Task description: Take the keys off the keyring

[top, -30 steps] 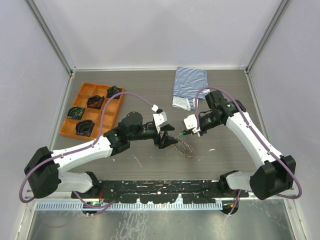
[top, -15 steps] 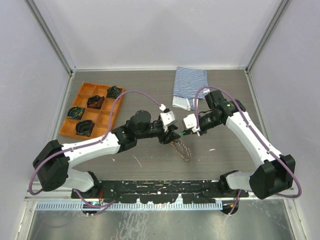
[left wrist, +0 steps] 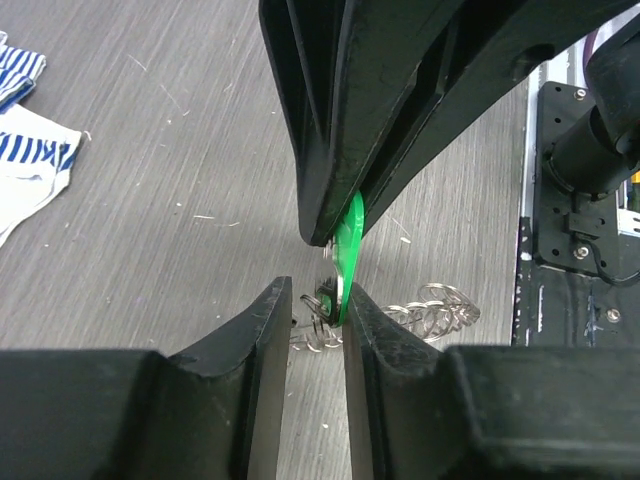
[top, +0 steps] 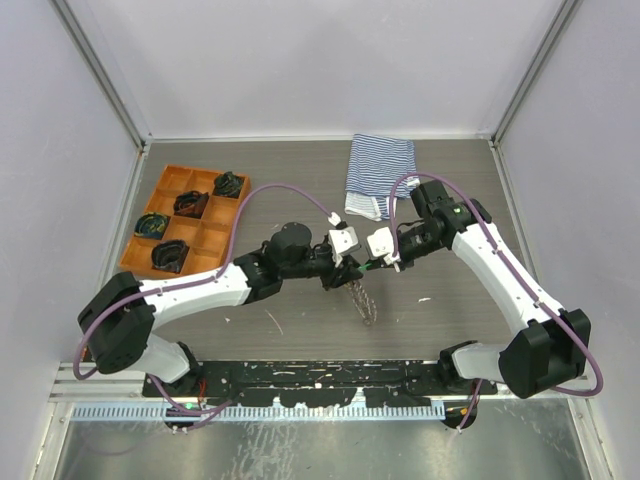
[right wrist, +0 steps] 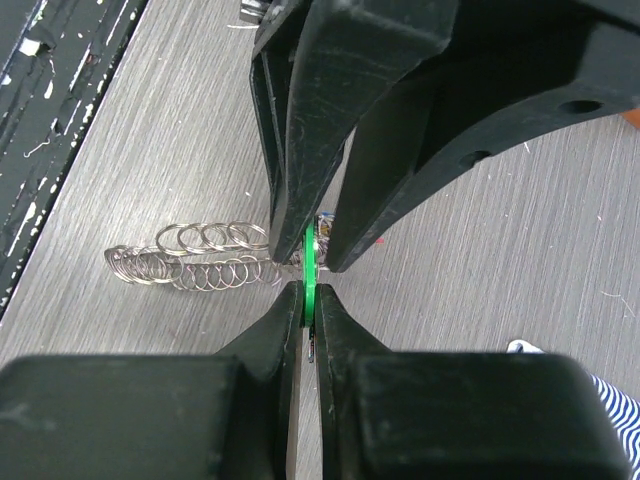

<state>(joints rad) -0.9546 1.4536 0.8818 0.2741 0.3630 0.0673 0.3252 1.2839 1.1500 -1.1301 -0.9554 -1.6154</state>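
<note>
A green key [right wrist: 309, 265] is held up above the table, my right gripper [right wrist: 309, 300] shut on its flat head. In the top view that gripper [top: 372, 264] meets my left gripper [top: 345, 272] at mid-table. The left gripper [left wrist: 317, 310] stands narrowly open around the lower end of the green key [left wrist: 348, 240] and the small metal ring [left wrist: 318, 305]. The key touches one finger and a gap shows on the other side. The keyring's coiled wire [top: 365, 298] trails down from the ring onto the table; the coil [left wrist: 430, 310] lies behind the jaws. No other keys are visible.
An orange tray [top: 185, 220] with dark bundles sits at the left. A striped blue-white cloth [top: 378, 175] lies at the back, right of centre. The black base rail [top: 320, 375] runs along the near edge.
My left arm has reached rightward to the key, and its jaws have narrowed around the key's lower end. The coil has shifted slightly. The right arm has held still.
</note>
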